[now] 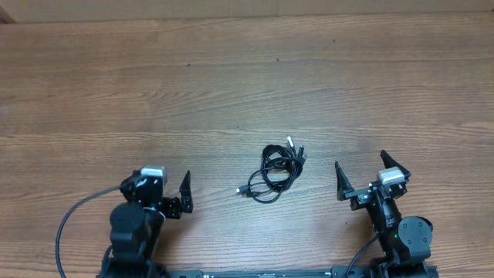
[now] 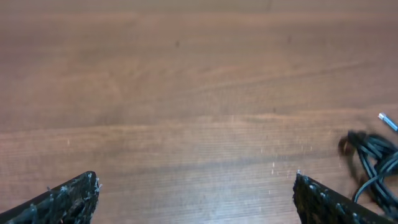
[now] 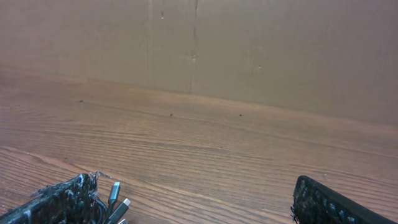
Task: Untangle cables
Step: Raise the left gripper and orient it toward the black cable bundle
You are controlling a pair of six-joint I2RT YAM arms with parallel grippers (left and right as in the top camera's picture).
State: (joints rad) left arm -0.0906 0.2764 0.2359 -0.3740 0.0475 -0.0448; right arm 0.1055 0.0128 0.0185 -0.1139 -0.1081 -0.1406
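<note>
The cables [image 1: 276, 171] are thin black wires in a loose looped bunch with small silver plugs, lying on the wooden table between the arms. In the left wrist view the bunch [image 2: 373, 158] shows at the right edge. In the right wrist view two plugs [image 3: 117, 202] show beside the left finger. My left gripper [image 1: 168, 187] is open and empty, left of the bunch. My right gripper [image 1: 361, 173] is open and empty, right of the bunch. Neither touches the cables.
The wooden table [image 1: 231, 77] stretches far behind the bunch. A brown cardboard wall [image 3: 249, 50] stands at the table's far edge. Thicker black arm cables [image 1: 69, 220] run along the front by the arm bases.
</note>
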